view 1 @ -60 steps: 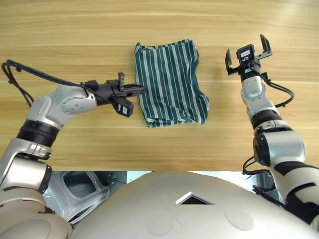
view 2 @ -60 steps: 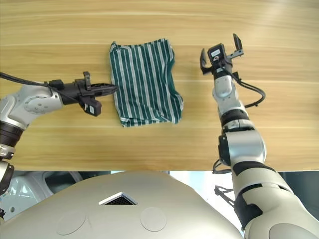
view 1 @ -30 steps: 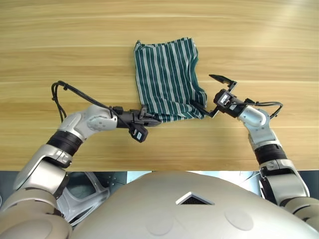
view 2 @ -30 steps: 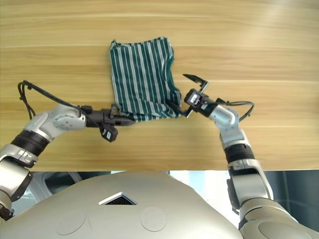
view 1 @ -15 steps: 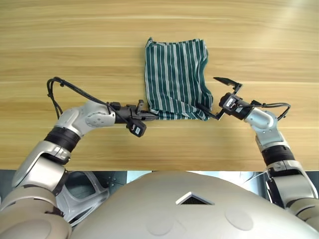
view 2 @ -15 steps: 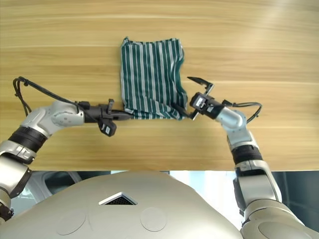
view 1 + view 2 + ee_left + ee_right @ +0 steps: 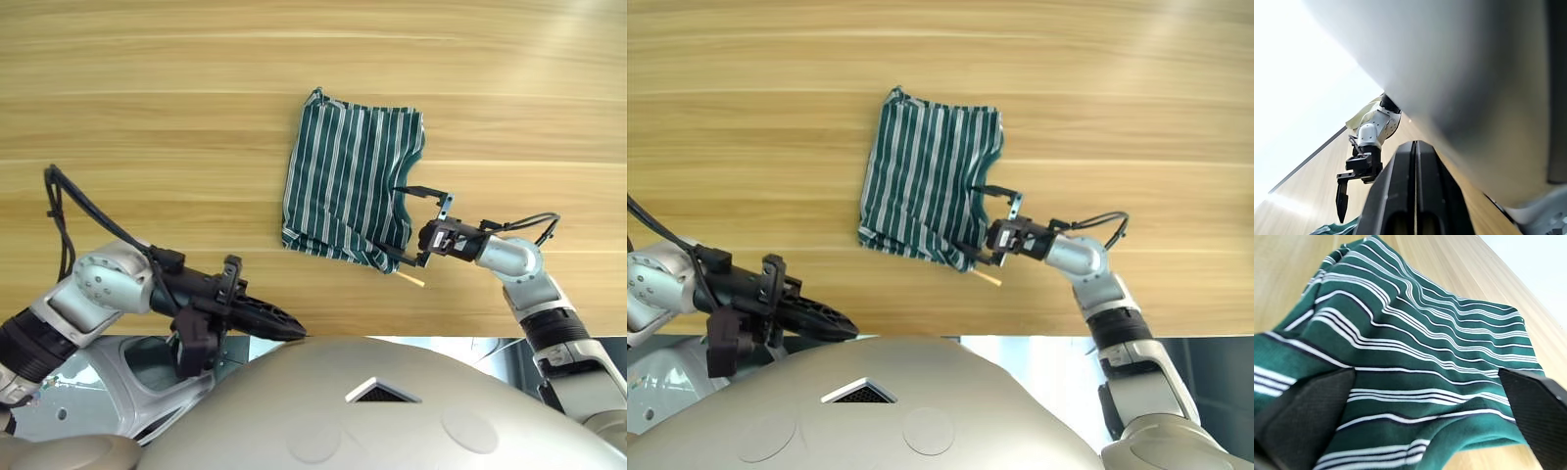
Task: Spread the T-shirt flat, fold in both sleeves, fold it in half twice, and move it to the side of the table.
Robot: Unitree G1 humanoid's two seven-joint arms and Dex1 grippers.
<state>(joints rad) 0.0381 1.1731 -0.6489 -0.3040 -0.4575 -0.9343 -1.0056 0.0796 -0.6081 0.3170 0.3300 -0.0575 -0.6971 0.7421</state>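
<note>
The folded green T-shirt (image 7: 351,176) with white stripes lies on the wooden table (image 7: 147,117), a little right of the middle and slightly askew. My right gripper (image 7: 397,223) is open at its near right corner, one finger over the cloth and the other along the near edge. In the right wrist view the T-shirt (image 7: 1415,347) spreads between the two dark pads (image 7: 1300,413). My left gripper (image 7: 272,318) is shut and holds nothing, raised above the table's near edge, well clear of the cloth. From the left wrist its shut fingers (image 7: 1415,191) point toward the far-off right gripper (image 7: 1354,183).
Bare wood stretches to the left, the right and beyond the T-shirt. The table's near edge (image 7: 470,336) runs just below my right forearm. A small pale sliver (image 7: 411,281) lies on the wood by the right gripper.
My left gripper has drawn back from the T-shirt to the near edge. The T-shirt has slid a little right and nearer and turned slightly. My right gripper has come, still open, to its corner.
</note>
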